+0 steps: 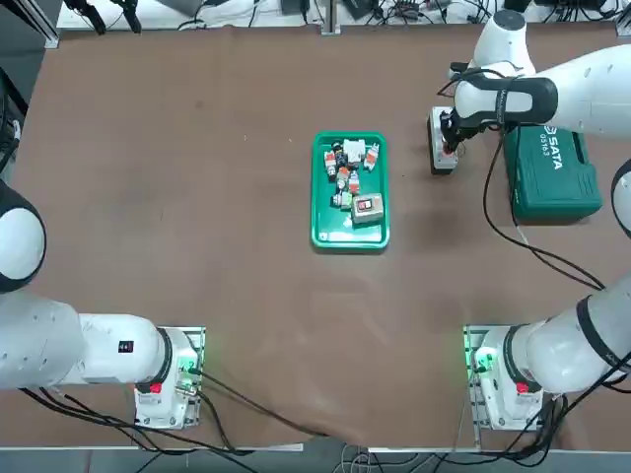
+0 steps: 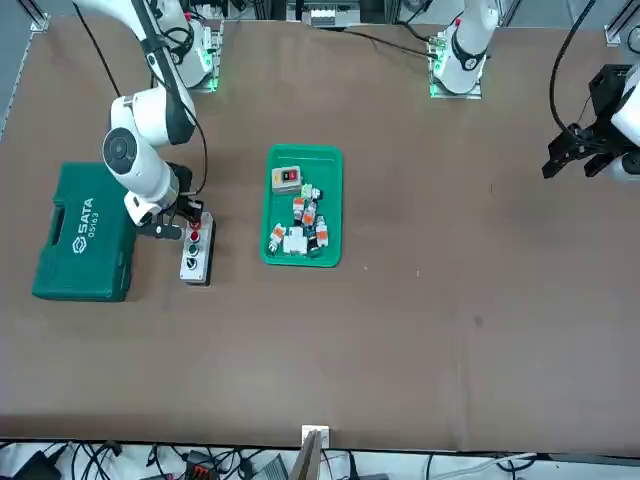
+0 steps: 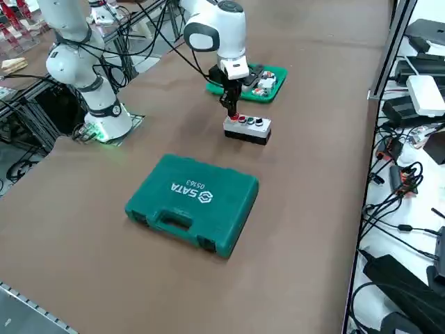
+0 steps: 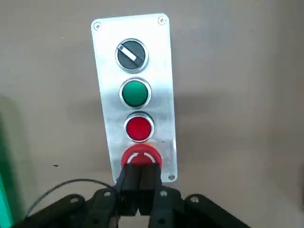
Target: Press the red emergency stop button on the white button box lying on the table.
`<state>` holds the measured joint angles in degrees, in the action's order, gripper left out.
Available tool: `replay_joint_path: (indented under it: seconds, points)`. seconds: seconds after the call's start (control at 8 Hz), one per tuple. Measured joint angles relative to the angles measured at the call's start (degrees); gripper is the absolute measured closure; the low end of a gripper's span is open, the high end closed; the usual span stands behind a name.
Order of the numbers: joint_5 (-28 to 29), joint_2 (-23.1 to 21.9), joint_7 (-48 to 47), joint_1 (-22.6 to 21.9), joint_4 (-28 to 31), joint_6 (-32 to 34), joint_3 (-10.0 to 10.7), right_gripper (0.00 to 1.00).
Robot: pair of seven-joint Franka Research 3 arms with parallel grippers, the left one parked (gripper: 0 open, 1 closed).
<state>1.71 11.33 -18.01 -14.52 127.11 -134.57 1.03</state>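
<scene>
The white button box (image 4: 161,71) lies flat on the brown table (image 1: 197,197), at the far right beside a green case. It carries a black selector (image 4: 131,54), a green button (image 4: 135,92), a small red button (image 4: 138,127) and, at one end, the red emergency stop button (image 4: 141,156). My right gripper (image 4: 140,172) is shut with nothing held. It points straight down, and its joined fingertips sit on the near edge of the emergency stop button, hiding part of it. From overhead the gripper (image 1: 450,146) covers that end of the box (image 1: 437,120).
A green SATA tool case (image 1: 552,169) lies right next to the box, on the side towards the table's right edge. A green tray (image 1: 350,232) with several small parts sits at mid-table. A black cable (image 1: 503,212) hangs from my arm.
</scene>
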Motion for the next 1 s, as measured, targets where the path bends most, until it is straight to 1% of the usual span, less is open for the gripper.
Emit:
replay_joint_path:
  seconds: [1.0]
  points:
    - [0.0,0.6,-0.1,0.0,0.0,-1.1,0.0,0.98]
